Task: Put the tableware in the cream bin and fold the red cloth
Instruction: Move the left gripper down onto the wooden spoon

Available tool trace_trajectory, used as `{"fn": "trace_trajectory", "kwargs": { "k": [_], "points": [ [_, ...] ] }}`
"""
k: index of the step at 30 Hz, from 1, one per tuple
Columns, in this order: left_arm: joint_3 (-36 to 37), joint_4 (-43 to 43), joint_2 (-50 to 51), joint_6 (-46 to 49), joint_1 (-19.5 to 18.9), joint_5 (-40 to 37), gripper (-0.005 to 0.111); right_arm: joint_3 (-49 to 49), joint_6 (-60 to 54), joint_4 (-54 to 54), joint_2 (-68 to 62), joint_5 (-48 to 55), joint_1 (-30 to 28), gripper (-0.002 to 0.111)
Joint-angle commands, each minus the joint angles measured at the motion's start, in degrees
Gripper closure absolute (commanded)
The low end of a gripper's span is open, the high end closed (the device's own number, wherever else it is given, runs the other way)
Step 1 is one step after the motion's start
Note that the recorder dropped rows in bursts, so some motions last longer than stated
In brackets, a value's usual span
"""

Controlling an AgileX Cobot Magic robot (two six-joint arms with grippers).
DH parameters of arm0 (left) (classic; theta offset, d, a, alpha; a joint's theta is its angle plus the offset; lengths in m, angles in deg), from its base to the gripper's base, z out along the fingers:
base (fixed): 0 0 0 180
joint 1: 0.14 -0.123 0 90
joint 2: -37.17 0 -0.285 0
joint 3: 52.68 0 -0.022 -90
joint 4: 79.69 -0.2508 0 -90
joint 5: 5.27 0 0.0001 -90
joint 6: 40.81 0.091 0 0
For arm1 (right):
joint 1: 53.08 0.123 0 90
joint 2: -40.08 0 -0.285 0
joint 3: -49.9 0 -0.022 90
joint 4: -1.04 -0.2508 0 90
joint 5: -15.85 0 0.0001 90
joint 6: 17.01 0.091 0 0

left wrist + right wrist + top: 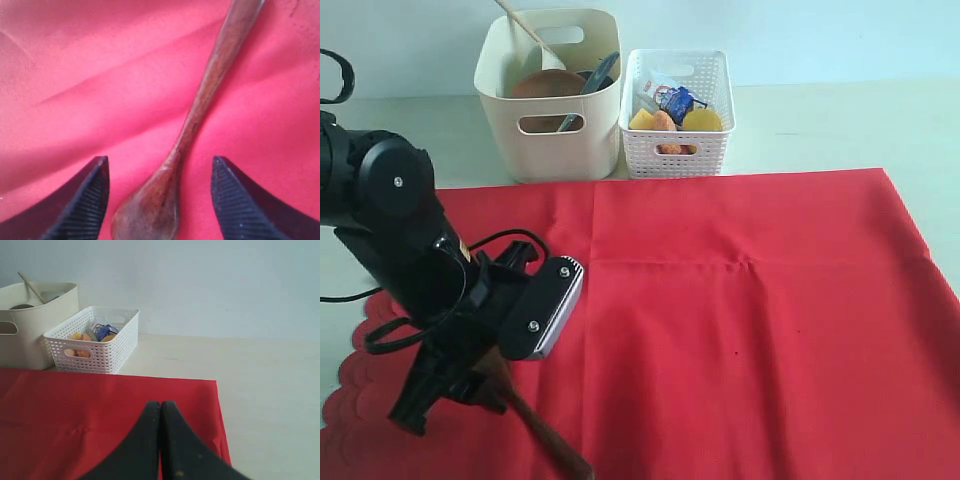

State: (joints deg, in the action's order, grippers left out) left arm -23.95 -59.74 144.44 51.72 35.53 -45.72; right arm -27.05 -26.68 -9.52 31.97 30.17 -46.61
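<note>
Straddled by the left pincer (160, 165), the dark wooden spoon (200, 110) is lying flat on the red cloth (740, 330) near its scalloped left edge, with the bowl end sitting between the two ribbed fingers (85, 200) and the handle running away from them. That pincer's jaws are being held wide apart, with nothing clamped and a gap showing on each side of the spoon. The right pincer (160, 407) is being held pressed together and empty, facing across the cloth's right-hand part. The cream bin (545, 140) is standing on the tabletop (820, 120) just beyond the cloth's far edge, beside the white lattice basket (675, 150), and a brown plate (548, 83) and a pale wooden stick (525, 22) are being carried in it. The spoon is judged to be the last piece outside. Trouble is being invited mostly by how low the spoon is lying: if the fingers are closed while touching the fabric, a fold could be pinched in with the wood and the sheet dragged along. A grip on the rounded bowl end could also slip, or the long handle could swing and be knocked against the bin's rim
</note>
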Motion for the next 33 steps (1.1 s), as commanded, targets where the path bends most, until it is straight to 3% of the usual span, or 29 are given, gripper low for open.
{"fn": "trace_trajectory", "kwargs": {
  "k": [1,7,16,23,33],
  "points": [
    [0.2,0.9,0.5,0.3,0.4,0.7,0.049,-0.3,-0.3,0.1,0.3,-0.3,-0.3,0.108],
    [0.2,1.3,1.5,0.3,0.4,0.3,0.049,-0.3,-0.3,0.1,0.3,-0.3,-0.3,0.108],
    [0.2,0.0,2.3,0.0,4.3,1.4,0.049,-0.3,-0.3,0.1,0.3,-0.3,-0.3,0.108],
    [0.2,-0.5,3.7,0.0,4.4,1.7,0.066,-0.3,-0.3,0.1,0.3,-0.3,-0.3,0.108],
    [0.2,-1.3,3.9,-0.1,4.4,1.7,0.066,-0.3,-0.3,0.1,0.3,-0.3,-0.3,0.108]
  ]
}}
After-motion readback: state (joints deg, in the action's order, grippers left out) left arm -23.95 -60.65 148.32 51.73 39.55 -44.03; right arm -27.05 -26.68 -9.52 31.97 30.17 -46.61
